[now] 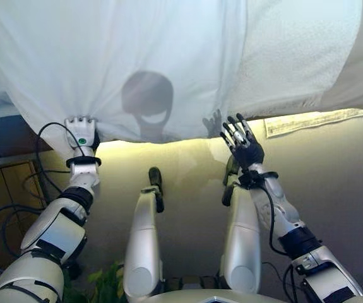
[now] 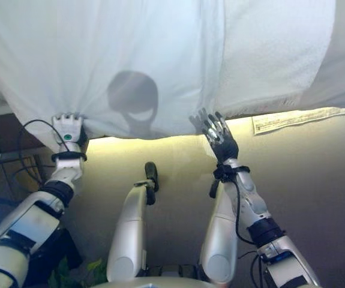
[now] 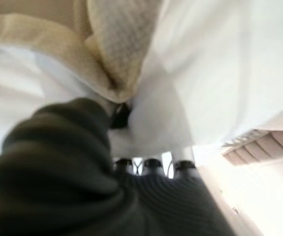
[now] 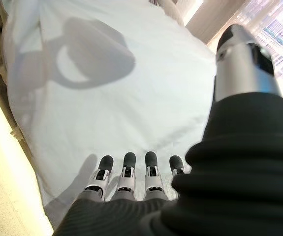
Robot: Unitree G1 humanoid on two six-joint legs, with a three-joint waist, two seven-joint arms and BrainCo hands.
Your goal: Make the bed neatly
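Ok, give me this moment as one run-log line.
step: pulling sheet | left hand: shut on white sheet edge, cloth bunched | right hand: open, fingers straight, at sheet edge, not gripping | textured blanket: beside sheet

Strong light fell from behind the robot onto the white sheet (image 1: 137,57), which glowed bright and nearly washed out toward its upper part, and a dark rounded shadow lay on the sheet near its lower edge. Just below that edge the floor (image 1: 187,154) shone in a warm yellow band, dimming to grey farther from the sheet. In the left wrist view everything was soft and out of focus, while the sheet (image 4: 131,98) in the right wrist view was crisp.
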